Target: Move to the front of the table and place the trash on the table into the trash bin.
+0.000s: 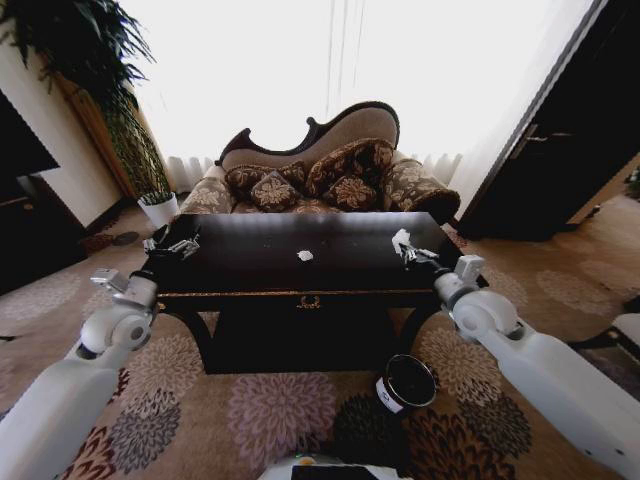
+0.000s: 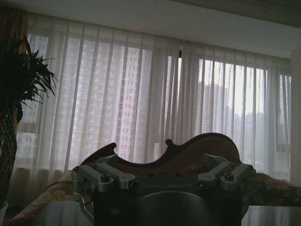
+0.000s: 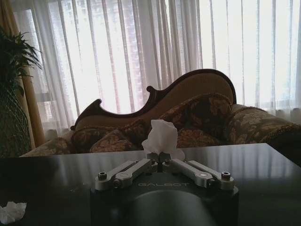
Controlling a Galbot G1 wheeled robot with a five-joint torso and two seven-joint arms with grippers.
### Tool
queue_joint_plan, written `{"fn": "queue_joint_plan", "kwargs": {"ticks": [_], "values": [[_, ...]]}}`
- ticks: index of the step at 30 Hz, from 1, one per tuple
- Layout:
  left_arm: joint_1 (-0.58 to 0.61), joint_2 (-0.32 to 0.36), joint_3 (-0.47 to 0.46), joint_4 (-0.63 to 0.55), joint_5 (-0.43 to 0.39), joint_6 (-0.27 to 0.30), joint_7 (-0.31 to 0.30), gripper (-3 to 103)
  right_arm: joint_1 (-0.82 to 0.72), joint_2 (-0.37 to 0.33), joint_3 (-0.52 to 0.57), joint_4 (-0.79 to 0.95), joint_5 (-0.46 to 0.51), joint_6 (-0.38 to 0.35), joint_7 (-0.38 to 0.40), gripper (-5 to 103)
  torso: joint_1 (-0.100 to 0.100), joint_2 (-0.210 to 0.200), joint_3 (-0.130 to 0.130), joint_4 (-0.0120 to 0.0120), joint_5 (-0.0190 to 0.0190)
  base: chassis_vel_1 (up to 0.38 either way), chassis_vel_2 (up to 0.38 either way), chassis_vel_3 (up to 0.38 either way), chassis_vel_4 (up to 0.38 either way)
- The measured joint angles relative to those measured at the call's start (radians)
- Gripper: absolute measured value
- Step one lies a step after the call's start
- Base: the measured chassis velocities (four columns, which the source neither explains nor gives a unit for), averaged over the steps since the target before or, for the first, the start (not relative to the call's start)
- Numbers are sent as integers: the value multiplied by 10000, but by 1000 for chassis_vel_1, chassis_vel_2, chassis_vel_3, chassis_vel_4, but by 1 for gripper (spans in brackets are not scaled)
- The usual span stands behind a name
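Observation:
The dark glossy table [image 1: 250, 262] stands straight ahead. My right gripper [image 1: 405, 251] hovers over its right end, shut on a crumpled white paper scrap [image 1: 400, 238]; the right wrist view shows that scrap [image 3: 162, 138] pinched between the closed fingers [image 3: 155, 160]. A second white scrap [image 1: 305, 255] lies near the table's middle and also appears as a scrap [image 3: 11, 212] on the tabletop [image 3: 263, 169]. My left gripper [image 1: 177, 243] is over the table's left end, open and empty [image 2: 162, 162]. The black trash bin [image 1: 407, 382] with a white label sits on the carpet at the front right of the table.
A patterned sofa [image 1: 320, 175] with cushions stands right behind the table. A white plant pot [image 1: 158, 208] and a tall plant [image 1: 90, 60] are at the back left, a dark cabinet [image 1: 25, 215] at the left, and a dark door [image 1: 560, 150] at the right.

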Motion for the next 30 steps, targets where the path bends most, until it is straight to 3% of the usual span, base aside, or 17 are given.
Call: {"fn": "queue_joint_plan", "kwargs": {"ticks": [5,8,10,13,16,22,24,25,28,30], "values": [[0,0,0,1,0,0,0,100,-1430,576,1295,569,-185,84,-206,0,1,0,0,-2,0,0,0,0,0],[0,0,0,0,0,0,0,100,-2950,1364,2624,1109,-419,236,-488,0,-1,0,0,-4,3,0,0,0,0],[0,0,0,0,0,0,1,100,-3197,1513,2847,1193,-467,289,-543,0,-1,0,-1,-4,3,0,0,0,0],[0,0,0,0,0,0,0,100,-4301,2273,3787,1536,-657,595,-911,0,-1,1,-1,-6,0,0,0,0,0],[0,0,0,1,0,0,0,100,-4778,2698,4113,1648,-928,818,-1178,0,-1,0,0,-2,-3,0,0,0,0],[0,0,0,0,0,-1,0,100,-6131,4282,4508,2033,-1703,1465,-1867,0,-1,1,-1,-5,0,0,0,0,0],[-1,1,0,0,0,-1,-1,100,-6588,5158,4469,2059,-1748,1663,-2044,0,-2,1,-1,-5,-1,0,0,0,0],[-1,1,0,0,0,-1,-1,100,-6588,5158,4469,2059,-1748,1663,-2044,0,-2,1,-1,-5,-1,0,0,0,0],[0,0,0,0,0,-2,-1,100,-7050,6081,3963,1679,-2273,2282,-2353,0,-1,0,0,-4,0,0,0,0,0],[0,0,0,1,0,-1,-1,100,-7113,6221,3830,1579,-2385,2435,-2407,0,-1,0,0,-4,-2,0,0,0,0]]}}
